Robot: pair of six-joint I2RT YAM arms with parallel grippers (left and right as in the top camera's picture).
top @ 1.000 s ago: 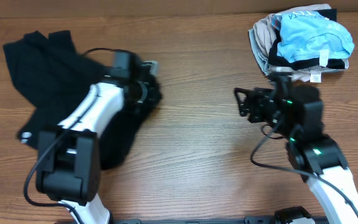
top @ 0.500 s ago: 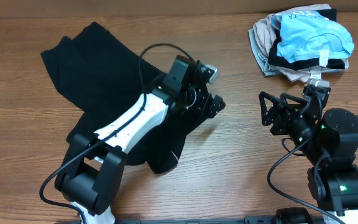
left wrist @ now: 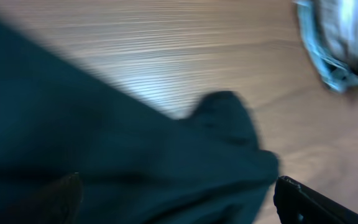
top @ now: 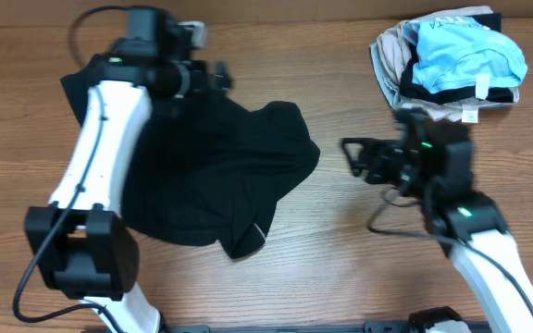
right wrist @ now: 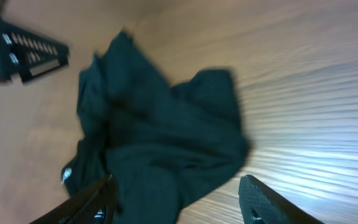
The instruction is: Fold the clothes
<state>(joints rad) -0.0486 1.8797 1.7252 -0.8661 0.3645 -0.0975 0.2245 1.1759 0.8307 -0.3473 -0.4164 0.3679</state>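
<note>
Over the far edge of the clothes (top: pixel 202 176), the left tool (top: pixel 216 76) has its two fingers spread wide and grips nothing. Its own camera is blurry, but it shows black cloth lying under the open gap. I cannot tell if a finger touches the cloth. Off to the side of the clothes, the right tool (top: pixel 354 159) is open too, with nothing between its dark fingers. It points at the clothes and is apart from them, over bare wood. The clothes are one big, soft, black heap, lying loose and bumpy on the left arm's half of the tabletop (top: pixel 340 268). One rounded corner sticks out toward the right tool. A tiny pale spot shows near the edge closest to the robot. The tabletop is brown wood with long streaks. Well apart from the clothes, past the right tool, sits a crumpled pile of light blue and beige cloth (top: pixel 452 60).
</note>
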